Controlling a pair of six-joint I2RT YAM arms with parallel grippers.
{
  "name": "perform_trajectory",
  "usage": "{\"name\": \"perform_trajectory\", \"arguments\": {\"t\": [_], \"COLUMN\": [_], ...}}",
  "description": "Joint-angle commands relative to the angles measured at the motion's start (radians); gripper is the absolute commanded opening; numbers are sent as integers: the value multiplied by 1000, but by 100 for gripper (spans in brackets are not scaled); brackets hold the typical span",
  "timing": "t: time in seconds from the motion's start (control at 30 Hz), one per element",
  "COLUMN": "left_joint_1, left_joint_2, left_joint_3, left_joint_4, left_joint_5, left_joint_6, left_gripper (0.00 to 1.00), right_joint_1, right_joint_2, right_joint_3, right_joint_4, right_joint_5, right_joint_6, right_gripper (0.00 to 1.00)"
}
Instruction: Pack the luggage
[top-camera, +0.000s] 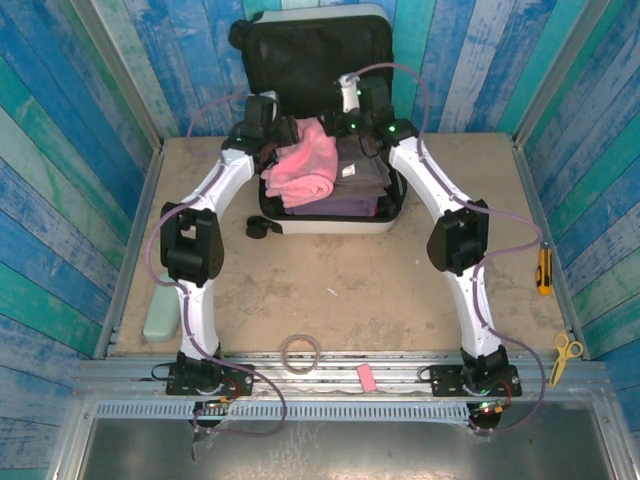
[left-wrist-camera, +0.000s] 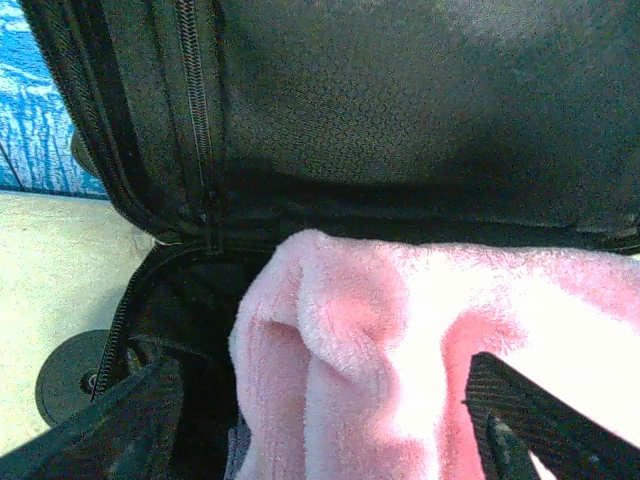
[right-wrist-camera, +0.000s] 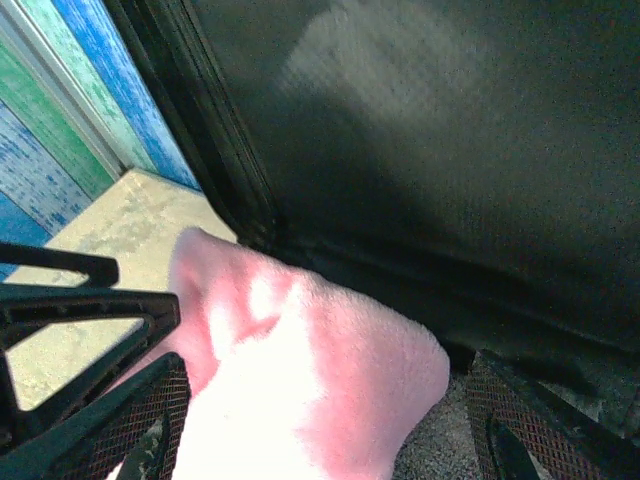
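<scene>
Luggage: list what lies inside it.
A pink towel lies on folded grey-brown clothes inside the luggage; a folded purple cloth shows beneath them.

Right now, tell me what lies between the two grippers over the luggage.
A pink towel, in the open luggage. The top view shows its far end between the left gripper and right gripper; each wrist view shows it inside the open jaws.
</scene>
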Motion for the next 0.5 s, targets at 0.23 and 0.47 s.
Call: {"name": "perform_trajectory", "arguments": {"t": [0.23,0.47], "left_joint_1": [-3,-2], "left_joint_2": [8,252], "left_joint_3": [91,212], "left_joint_4": [-50,-155], "left_joint_5": [144,132], "left_joint_6": [-42,-40], "left_gripper": [41,26], "right_joint_1": [41,37], "right_joint_2": [80,169], "right_joint_3": [70,46], "right_joint_4": [43,60], "right_joint_5": [-43,-38], "right_joint_6": [30,37], "right_gripper": [45,35]}}
